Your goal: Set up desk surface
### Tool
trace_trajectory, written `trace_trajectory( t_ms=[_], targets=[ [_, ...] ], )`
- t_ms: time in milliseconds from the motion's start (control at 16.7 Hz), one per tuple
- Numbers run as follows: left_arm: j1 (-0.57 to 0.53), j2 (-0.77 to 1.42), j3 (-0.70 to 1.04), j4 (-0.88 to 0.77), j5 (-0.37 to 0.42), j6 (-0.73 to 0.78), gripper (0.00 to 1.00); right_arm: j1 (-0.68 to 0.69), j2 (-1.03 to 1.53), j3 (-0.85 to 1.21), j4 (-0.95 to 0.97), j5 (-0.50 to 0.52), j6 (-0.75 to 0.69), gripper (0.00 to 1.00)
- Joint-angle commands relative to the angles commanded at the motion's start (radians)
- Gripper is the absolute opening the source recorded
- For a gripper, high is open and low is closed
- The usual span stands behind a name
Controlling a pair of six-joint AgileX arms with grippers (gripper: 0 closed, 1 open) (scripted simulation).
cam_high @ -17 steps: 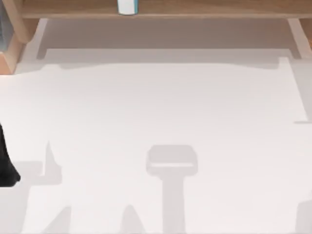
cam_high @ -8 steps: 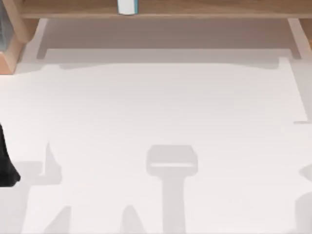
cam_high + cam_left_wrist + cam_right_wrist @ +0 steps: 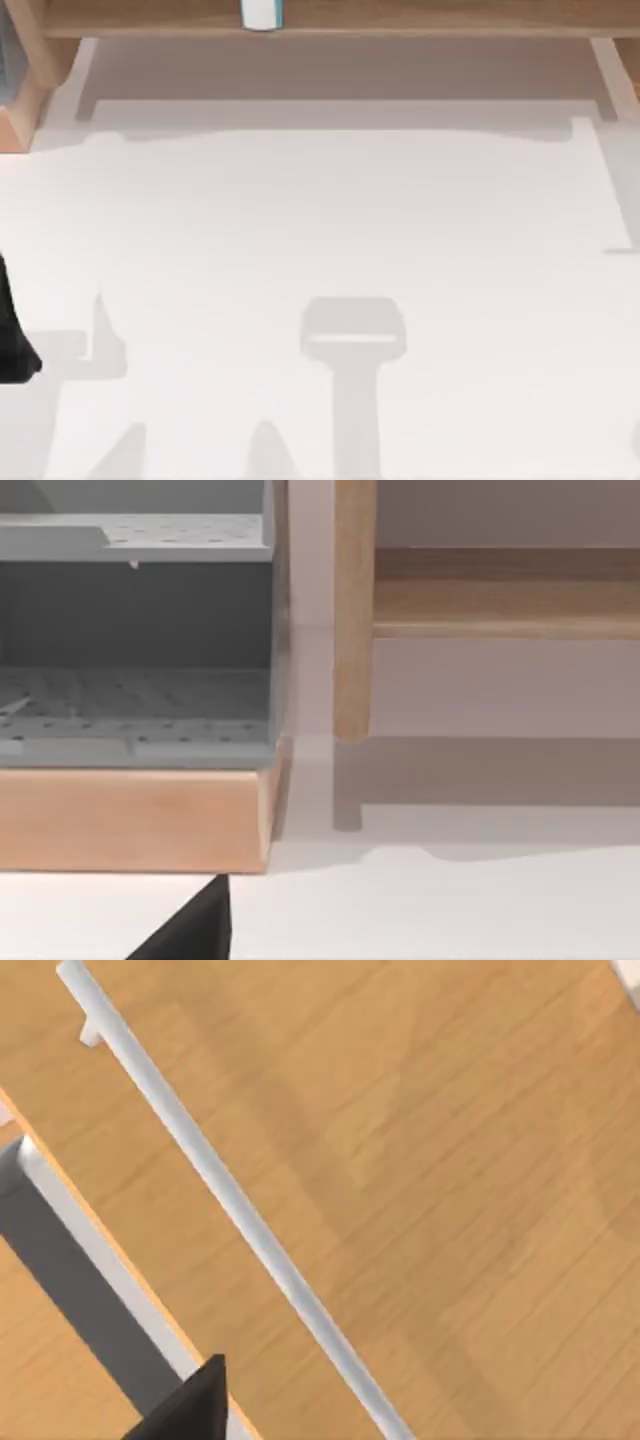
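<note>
White desk surface (image 3: 330, 220) — flat, long axis left-right.

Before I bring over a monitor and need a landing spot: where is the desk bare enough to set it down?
The broad matte white desk surface lies bare across its middle, from the light-brown wooden shelf frame at the far edge toward the near edge. The tighter spot is the left edge, where the black left arm reaches in.

— Any change on the desk surface (image 3: 330, 220)?
— One only: the grey shadow at its right edge, low in the top view, has shrunk to a sliver (image 3: 635, 440) at the corner.
— Direction of change?
— It grew half a second ago, then receded.
</note>
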Motion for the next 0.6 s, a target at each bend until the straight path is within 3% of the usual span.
trace_trajectory(
  t_ms=[600],
  targets=[
    [0.0, 0.0, 0.0, 0.0, 0.0, 0.0, 1.0, -0.087, 0.236, -0.129, 0.608, -0.19, 1.458, 1.0]
  ],
)
